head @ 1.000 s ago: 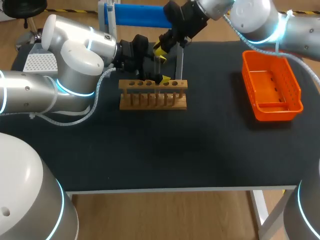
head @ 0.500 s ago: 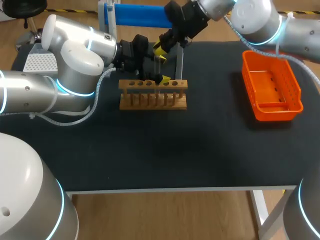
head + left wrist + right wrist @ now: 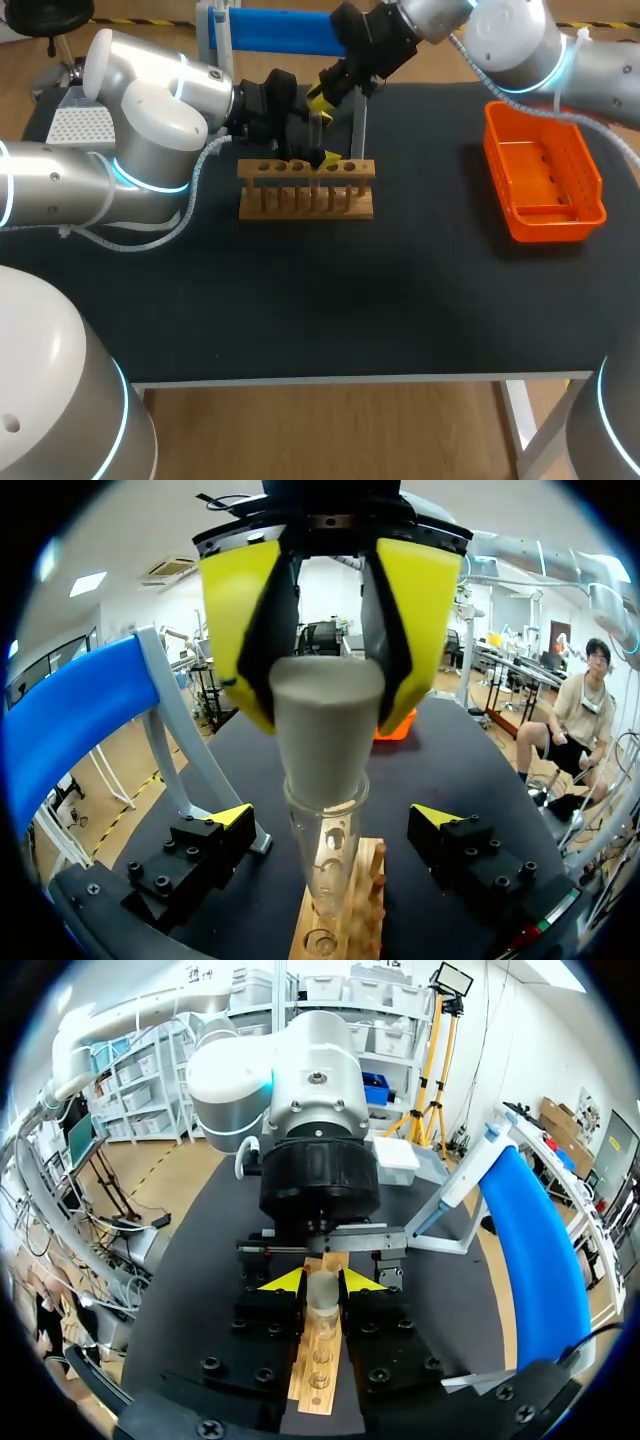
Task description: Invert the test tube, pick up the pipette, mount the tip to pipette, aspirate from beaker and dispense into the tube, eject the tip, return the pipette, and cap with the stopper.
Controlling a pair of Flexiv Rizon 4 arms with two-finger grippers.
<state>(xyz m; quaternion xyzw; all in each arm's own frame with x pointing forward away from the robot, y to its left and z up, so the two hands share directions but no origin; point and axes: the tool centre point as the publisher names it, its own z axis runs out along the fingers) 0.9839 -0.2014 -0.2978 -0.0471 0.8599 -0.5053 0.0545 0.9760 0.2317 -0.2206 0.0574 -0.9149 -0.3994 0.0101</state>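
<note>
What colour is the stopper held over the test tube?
Plain pale grey-beige; the stopper shows best in the left wrist view.

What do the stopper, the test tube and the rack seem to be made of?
Stopper: probably rubber or cork, matt grey-beige, no shine. Test tube: clear glass or plastic, see-through with glints. Rack: wood, pale brown, matt.

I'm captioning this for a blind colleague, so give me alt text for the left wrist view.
The right pincer holds a grey stopper at the mouth of a glass test tube standing in a wooden rack. The left pincer is open, its fingers either side of the tube without touching it.
</note>
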